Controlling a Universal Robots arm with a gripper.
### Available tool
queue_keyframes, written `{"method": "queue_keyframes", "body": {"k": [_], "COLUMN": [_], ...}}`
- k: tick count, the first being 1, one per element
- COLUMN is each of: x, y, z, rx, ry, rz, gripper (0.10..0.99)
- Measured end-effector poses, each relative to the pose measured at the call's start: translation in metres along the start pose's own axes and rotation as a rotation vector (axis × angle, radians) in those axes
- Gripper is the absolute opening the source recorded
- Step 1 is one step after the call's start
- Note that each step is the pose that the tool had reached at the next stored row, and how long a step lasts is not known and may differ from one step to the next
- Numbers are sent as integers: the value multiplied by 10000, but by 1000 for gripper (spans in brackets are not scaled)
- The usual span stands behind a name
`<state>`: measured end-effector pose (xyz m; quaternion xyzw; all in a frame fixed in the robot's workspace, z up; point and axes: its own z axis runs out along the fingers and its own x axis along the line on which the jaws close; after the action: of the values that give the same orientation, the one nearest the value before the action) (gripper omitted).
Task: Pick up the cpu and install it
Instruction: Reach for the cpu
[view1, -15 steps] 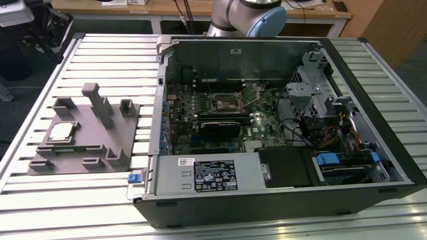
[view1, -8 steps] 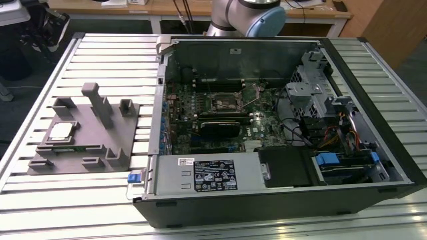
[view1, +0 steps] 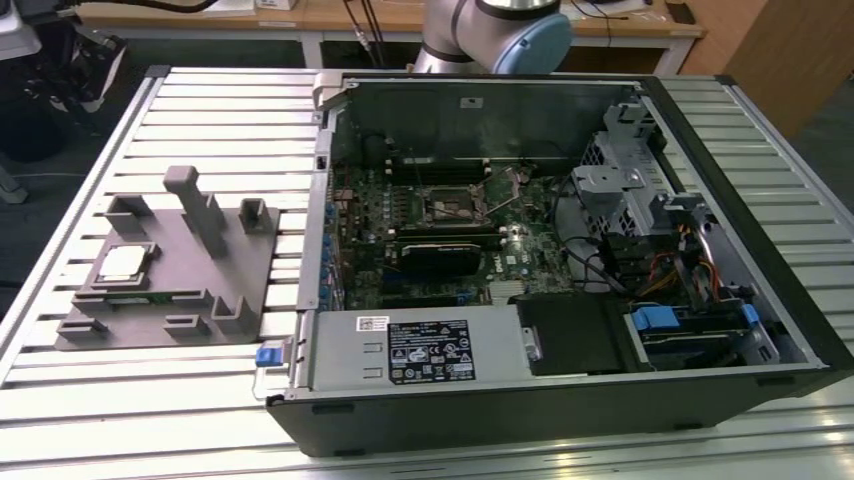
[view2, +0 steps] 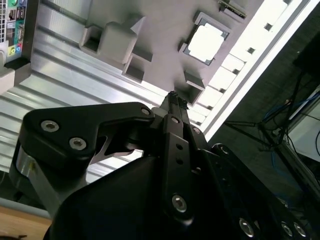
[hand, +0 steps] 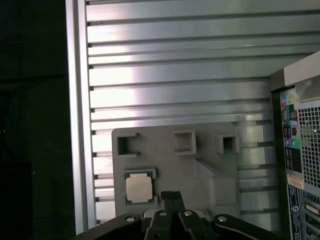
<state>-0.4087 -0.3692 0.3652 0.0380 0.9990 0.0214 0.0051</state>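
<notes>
Slatted aluminium table (view1: 160, 420): bears every other item. Computer case (view1: 534, 425): black, side panel off, lying open on the table towards the exterior view's right. Robot arm (view1: 501, 30): its grey and blue joint stands behind the case at the far edge of the table. Motherboard (view1: 400, 215): green, mounted in the floor of the case. Grey tray (view1: 147, 305): a flat plate with raised blocks and posts, on the table just beside the case, on the exterior view's left. Gripper (view2: 174, 96): black, with nothing held; in both wrist views the fingertips (hand: 170, 196) look pressed together. It hangs over the tray, near the chip but apart from it; it hangs well above the table top. Socket (view1: 447, 207): black square frame near the middle of the motherboard, apparently vacant. Cpu (view1: 124, 262): silver-grey top with a dark green edge, lying flat in a recess of the tray, well apart from the socket. Step in hand, as judged: the approach to the pick, with the chip not yet lifted and the install not begun. The pick calls for parted fingers set squarely over opposite edges of the chip, and a level lift clear of the recess walls.
</notes>
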Motion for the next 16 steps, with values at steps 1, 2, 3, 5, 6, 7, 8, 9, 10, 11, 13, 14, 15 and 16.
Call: {"method": "queue_keyframes", "body": {"k": [1, 2, 3, 5, 6, 7, 8, 9, 10, 11, 13, 14, 15, 16], "x": [16, 33, 50, 87, 105, 124, 143, 159, 177, 196, 240, 263, 285, 307], "y": [-20, -42, -63, -104, -115, -123, -130, -134, -137, -140, -144, -145, -147, -149], "z": [2, 4, 5, 7, 9, 9, 9, 9, 9, 9, 10, 11, 11, 12], "rx": [0, 0, 0, 1, 0, 0, 0, 1, 1, 1, 0, 0, 1, 0], "ry": [1, 1, 0, 1, 0, 0, 0, 1, 2, 1, 1, 0, 1, 1], "rz": [0, 0, 0, 0, 0, 1, 1, 0, 0, 0, -1, 0, 0, 0], "gripper": [106, 106, 106, 106, 106, 106, 106, 106, 106, 106, 106, 106, 106, 106]}}
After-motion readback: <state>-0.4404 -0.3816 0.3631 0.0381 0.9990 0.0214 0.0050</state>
